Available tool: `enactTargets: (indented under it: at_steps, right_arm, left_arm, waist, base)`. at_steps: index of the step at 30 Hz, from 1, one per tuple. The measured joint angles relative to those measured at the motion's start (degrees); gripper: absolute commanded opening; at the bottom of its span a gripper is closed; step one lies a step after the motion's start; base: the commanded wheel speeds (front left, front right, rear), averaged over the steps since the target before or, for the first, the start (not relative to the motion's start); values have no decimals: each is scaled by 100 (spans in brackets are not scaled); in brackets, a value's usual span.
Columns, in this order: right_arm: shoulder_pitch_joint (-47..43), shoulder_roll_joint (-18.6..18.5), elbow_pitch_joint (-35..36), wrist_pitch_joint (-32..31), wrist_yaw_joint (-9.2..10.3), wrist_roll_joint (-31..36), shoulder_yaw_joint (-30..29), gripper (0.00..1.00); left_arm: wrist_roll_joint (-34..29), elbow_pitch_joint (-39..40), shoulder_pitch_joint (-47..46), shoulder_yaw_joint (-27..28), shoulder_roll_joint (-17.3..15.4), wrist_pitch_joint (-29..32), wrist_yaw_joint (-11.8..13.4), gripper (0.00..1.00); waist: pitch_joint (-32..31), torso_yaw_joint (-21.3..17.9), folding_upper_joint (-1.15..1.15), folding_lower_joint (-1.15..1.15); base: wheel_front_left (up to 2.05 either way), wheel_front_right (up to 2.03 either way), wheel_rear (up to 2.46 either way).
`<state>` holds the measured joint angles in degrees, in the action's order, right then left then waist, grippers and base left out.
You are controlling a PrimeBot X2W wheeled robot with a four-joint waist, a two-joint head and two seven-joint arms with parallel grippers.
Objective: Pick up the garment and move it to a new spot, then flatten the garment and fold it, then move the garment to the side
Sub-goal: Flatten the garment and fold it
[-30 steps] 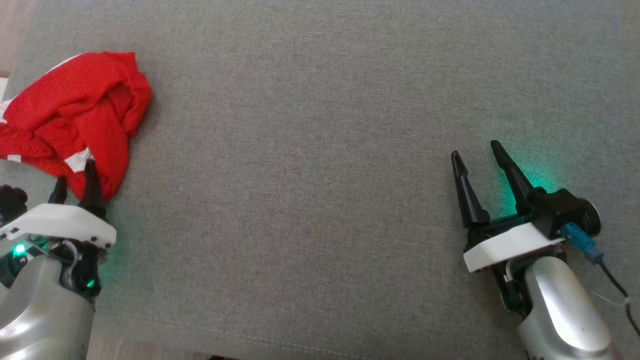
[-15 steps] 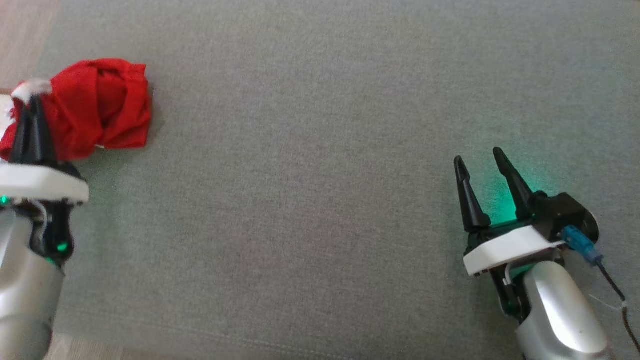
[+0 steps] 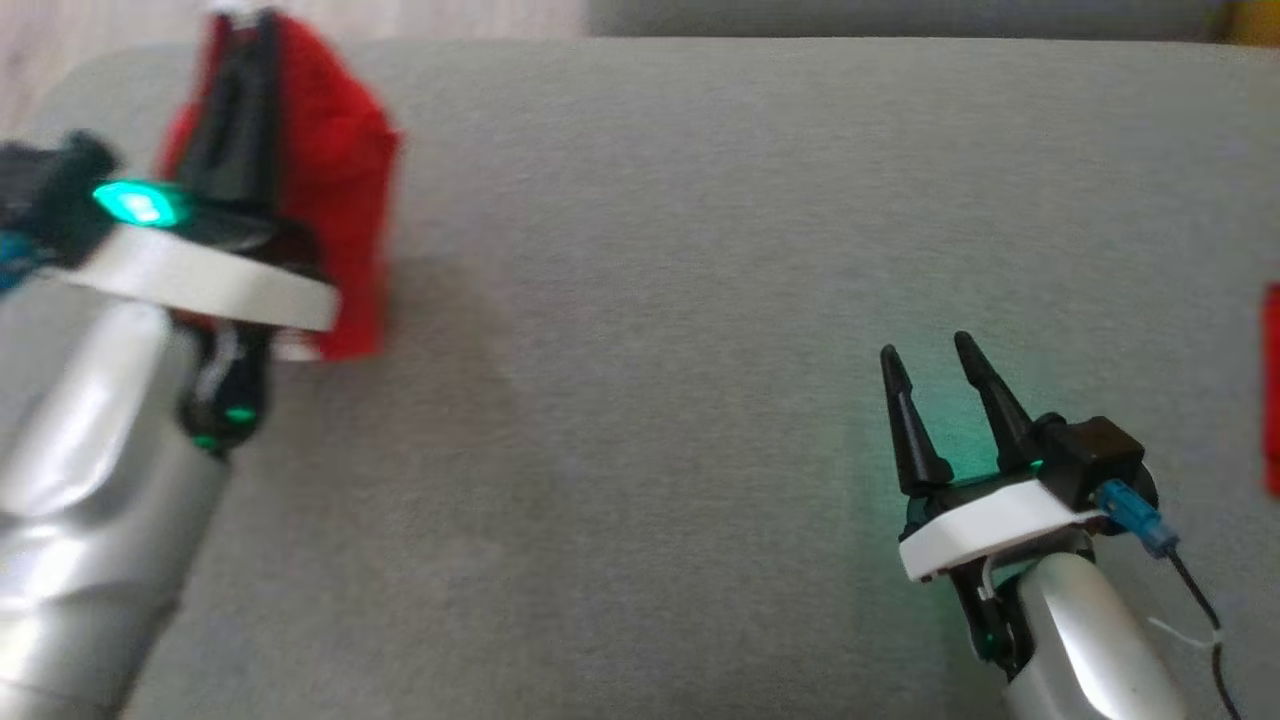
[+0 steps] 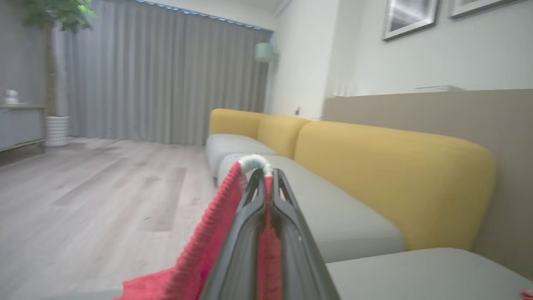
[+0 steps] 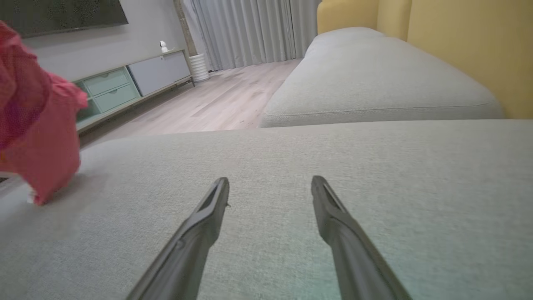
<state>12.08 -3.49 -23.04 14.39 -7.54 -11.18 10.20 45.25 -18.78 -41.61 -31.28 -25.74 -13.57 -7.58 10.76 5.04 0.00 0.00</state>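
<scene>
Red mesh cloth with a white hem, the garment hangs bunched from the left gripper at the upper left of the head view, over the left end of the grey sofa seat. The left wrist view shows that gripper pinched nearly shut. A fold of the garment is caught between its fingers, and the white hem loops over the tips. In the right wrist view the garment dangles at the left edge of the frame. Its lowest corner is at or just above the sofa seat; I cannot tell whether it touches. The right gripper sits low at the lower right with its fingers spread wide and nothing between them, well apart from the cloth.

The carry to a new spot looks to be under way, and the hold looks thin to me: only a narrow fold near the fingertips. A quick swing could pull the slippery mesh free, and this close to the seat's left edge it might slide off onto the wooden floor. If the trailing corner drags on the seat fabric, it could tug the fold out or twist the bundle tighter. That would make flattening harder. Setting it down as a lump would also hide the hem and corners that the open right gripper needs.
</scene>
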Motion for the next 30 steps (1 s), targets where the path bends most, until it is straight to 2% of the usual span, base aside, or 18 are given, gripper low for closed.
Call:
enactTargets:
  at_steps: [3, 6, 9, 13, 14, 15, 16, 21, 25, 30]
  right_arm:
    - [-5, 10, 8, 0, 0, -90, 30, 100]
    - [-36, 13, 33, 0, 0, -235, 56, 100]
    - [-137, 14, 41, 0, 0, -314, 63, 100]
    - [-182, 18, 43, 0, 0, -404, 60, 100]
    - [-185, 18, 45, 0, 0, -405, 55, 100]
    - [-186, 18, 47, 0, 0, -405, 46, 100]
    - [-188, 18, 52, 0, 0, -407, 27, 100]
    - [-232, 26, 78, 0, 0, -439, -36, 100]
    - [-302, 29, 79, 0, 0, -437, -137, 100]
    - [-474, 35, 74, 0, 0, -427, -219, 100]
  left_arm:
    - [-53, 211, -116, -268, 196, 41, 0, 0]
    - [-105, 521, -371, -650, 564, 41, 0, 0]
    - [-105, 648, -673, -804, 868, 36, 0, 0]
    - [-105, 294, -680, -878, 964, 30, 32, 0]
    - [-104, 125, -598, -909, 970, 30, 80, 35]
    - [-124, -43, -483, -939, 972, 24, 137, 95]
    - [-229, -208, -337, -975, 971, -1, 226, 100]
    - [-344, -926, 716, -795, 984, -70, 599, 100]
    - [-659, -778, 1756, 68, 1145, -71, 838, 100]
    - [-1419, -393, 3110, 971, 1462, -71, 918, 100]
  waist:
    - [-52, -220, 0, 0]
    - [-113, -548, 0, 0]
    - [-153, -834, 0, 0]
    - [-188, -1108, 0, 0]
    - [-194, -1145, 0, 0]
    - [-203, -1162, 0, 1]
    - [-208, -1155, 0, 0]
    - [-270, -1025, 0, 0]
    - [-355, -850, 0, 1]
    - [-517, -621, 0, 0]
  base:
    - [0, 0, 0]
    - [0, 0, 0]
    - [0, 0, 0]
    - [0, 0, 0]
    - [0, 0, 0]
    - [0, 0, 0]
    - [0, 0, 0]
    - [0, 0, 0]
    - [0, 0, 0]
    - [0, 0, 0]
